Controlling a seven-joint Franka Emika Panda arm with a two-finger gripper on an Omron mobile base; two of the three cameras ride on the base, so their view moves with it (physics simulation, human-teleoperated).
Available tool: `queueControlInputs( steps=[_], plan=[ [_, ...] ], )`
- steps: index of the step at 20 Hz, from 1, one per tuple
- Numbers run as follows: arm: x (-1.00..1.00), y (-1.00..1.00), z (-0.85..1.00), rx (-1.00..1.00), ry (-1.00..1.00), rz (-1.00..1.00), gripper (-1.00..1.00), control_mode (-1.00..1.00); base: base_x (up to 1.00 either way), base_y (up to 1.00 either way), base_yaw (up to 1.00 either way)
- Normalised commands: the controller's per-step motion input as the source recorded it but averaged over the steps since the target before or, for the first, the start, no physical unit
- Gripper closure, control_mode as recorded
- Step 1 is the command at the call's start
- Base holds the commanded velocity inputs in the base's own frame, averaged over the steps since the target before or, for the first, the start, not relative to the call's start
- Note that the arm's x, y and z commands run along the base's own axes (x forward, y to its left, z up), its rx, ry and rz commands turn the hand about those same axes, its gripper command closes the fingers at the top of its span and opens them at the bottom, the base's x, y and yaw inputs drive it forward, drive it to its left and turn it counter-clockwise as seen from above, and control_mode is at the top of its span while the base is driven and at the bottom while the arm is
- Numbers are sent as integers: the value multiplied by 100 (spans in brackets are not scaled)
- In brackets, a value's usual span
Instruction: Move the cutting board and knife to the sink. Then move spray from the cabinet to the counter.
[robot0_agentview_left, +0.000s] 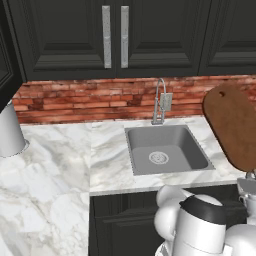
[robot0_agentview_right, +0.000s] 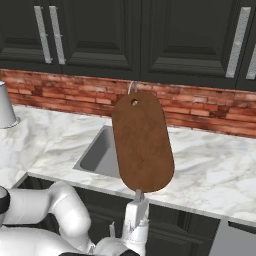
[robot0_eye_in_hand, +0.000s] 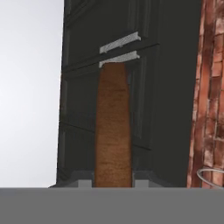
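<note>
Presently the gripper (robot0_agentview_right: 139, 196), clamped on the upright cutting board (robot0_agentview_right: 142, 142), must lower it into the sink (robot0_agentview_left: 167, 150).

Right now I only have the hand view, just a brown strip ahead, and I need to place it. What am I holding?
Observer: The cutting board, gripped at its short bottom edge by the gripper, standing upright.
Operator: Where is the sink?
Observer: The sink is set in the counter; in the right base view the board overlaps its right side.
Operator: Anything in the basin?
Observer: In the left base view, just the drain; the faucet stands behind it.
</note>
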Motion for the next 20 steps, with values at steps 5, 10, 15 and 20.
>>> queueControlInputs(
  steps=[5, 10, 15, 20],
  plan=[
    [11, 1, 0, 0, 17, 0, 100, -100, 0, 0, 0],
    [22, 1, 0, 0, 21, 0, 100, -100, 0, 0, 0],
    [23, 6, 0, -1, 12, 0, 100, -100, 0, 0, 0],
    [21, 8, 0, -1, 5, -3, 100, -100, 0, 0, 0]
  ],
)
